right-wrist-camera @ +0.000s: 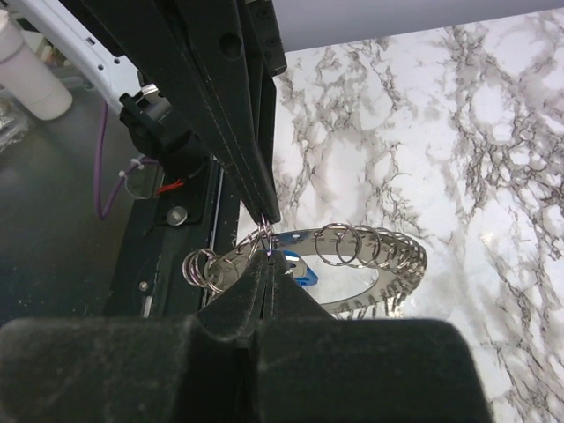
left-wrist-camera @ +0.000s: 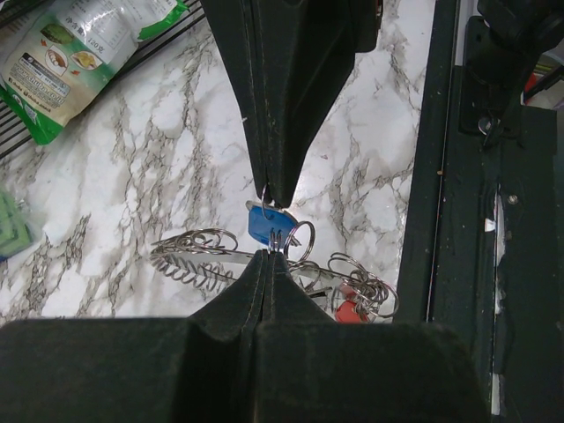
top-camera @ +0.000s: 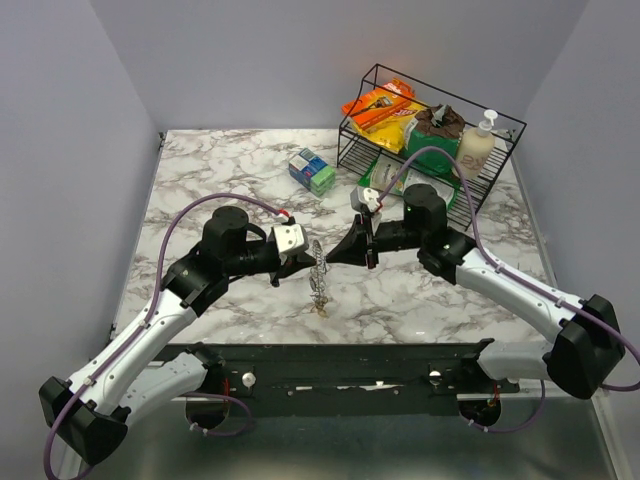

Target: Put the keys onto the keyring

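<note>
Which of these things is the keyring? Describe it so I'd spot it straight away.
Look at the middle of the marble table, where the left gripper and right gripper meet. The keyring hangs there: a big silvery loop of coiled, spring-like wire, unlike the black wire rack at the back.

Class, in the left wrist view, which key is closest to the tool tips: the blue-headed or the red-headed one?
The blue-headed key, right between the left tool and right tool tips; the red-headed key lies off among loose rings.
</note>
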Tool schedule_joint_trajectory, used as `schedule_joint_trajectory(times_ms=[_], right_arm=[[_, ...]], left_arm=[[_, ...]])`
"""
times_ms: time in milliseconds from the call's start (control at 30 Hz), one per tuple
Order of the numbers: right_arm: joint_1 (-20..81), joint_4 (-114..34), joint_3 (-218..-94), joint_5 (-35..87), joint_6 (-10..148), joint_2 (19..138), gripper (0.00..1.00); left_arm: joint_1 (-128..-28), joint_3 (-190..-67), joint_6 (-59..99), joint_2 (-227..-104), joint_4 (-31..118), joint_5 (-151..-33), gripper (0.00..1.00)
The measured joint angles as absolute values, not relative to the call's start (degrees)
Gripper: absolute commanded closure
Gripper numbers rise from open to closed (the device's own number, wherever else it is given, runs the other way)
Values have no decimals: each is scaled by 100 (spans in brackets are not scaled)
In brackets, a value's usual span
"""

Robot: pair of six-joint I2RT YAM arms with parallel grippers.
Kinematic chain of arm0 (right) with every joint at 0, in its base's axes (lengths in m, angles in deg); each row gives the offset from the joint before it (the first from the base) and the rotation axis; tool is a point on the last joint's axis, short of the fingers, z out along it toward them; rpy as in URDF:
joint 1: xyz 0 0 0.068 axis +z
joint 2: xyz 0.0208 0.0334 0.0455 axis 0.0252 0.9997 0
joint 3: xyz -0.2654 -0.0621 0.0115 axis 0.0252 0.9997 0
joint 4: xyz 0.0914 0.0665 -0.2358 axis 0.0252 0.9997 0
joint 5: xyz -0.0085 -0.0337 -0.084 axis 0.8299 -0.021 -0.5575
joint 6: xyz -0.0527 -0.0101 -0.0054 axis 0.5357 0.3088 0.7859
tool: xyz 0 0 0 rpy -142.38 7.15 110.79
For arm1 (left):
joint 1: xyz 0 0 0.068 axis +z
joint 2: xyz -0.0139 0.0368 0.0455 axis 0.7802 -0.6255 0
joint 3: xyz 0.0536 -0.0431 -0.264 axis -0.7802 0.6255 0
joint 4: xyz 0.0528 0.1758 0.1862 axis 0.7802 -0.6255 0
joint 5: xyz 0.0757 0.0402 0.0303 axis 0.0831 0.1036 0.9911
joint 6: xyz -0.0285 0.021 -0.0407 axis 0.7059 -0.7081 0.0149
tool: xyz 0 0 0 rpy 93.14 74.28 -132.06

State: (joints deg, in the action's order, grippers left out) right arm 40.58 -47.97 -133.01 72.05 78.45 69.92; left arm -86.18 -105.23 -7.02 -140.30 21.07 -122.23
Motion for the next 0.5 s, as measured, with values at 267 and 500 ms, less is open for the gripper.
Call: schedule_joint_trajectory(times_ms=[267,500], right_arm=[[4126,-4821,-13299,7203,7843,7031,99],[4176,-4830,-13297,7194,7839,7031,99]], left_arm=[[-8618,-10523,-693,-14030,2107,-12223,100],[-8618,-10523,-667,-14030,2111,-12223,100]])
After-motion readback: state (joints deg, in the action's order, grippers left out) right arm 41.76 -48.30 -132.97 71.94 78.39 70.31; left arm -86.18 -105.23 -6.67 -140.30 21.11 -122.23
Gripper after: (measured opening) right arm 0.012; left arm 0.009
